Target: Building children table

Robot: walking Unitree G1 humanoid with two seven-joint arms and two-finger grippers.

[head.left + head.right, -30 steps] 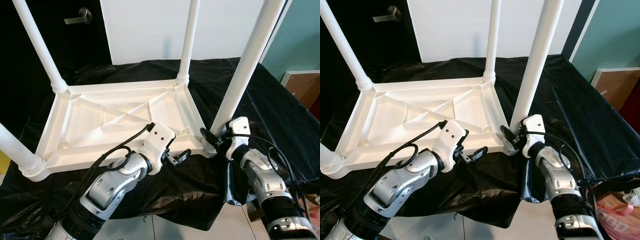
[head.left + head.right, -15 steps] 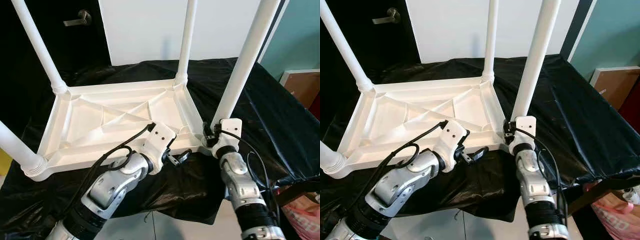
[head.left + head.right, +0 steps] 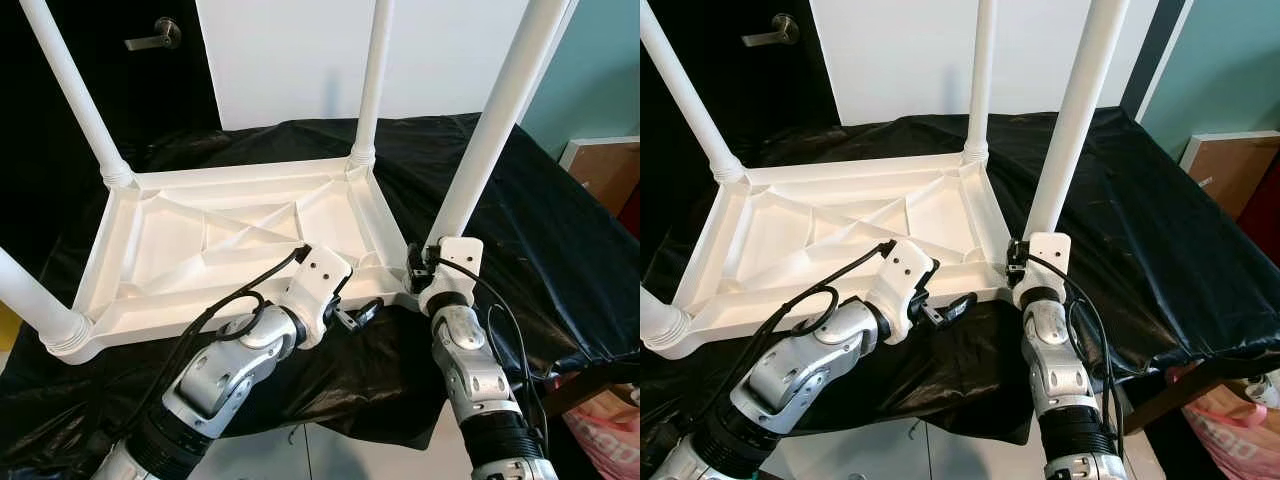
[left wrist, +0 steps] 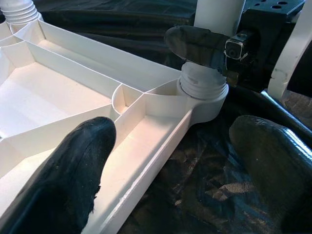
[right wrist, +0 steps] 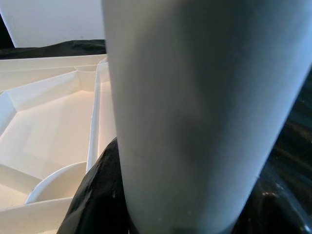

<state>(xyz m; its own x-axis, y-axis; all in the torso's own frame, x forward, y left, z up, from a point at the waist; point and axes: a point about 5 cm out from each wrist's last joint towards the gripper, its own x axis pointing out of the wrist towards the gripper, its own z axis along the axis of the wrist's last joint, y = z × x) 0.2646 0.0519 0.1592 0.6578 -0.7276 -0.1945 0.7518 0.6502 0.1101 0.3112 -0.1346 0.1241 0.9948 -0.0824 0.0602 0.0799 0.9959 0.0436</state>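
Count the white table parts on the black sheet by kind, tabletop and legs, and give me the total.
Upside-down tabletop: 1
Legs standing in its corners: 4 (far left, far right, near left, near right)
Total: 5

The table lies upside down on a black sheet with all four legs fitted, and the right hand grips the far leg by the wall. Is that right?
Not quite. The right hand grips the near right leg, by the table's front corner, not the far one; the left eye view shows it. The rest holds.
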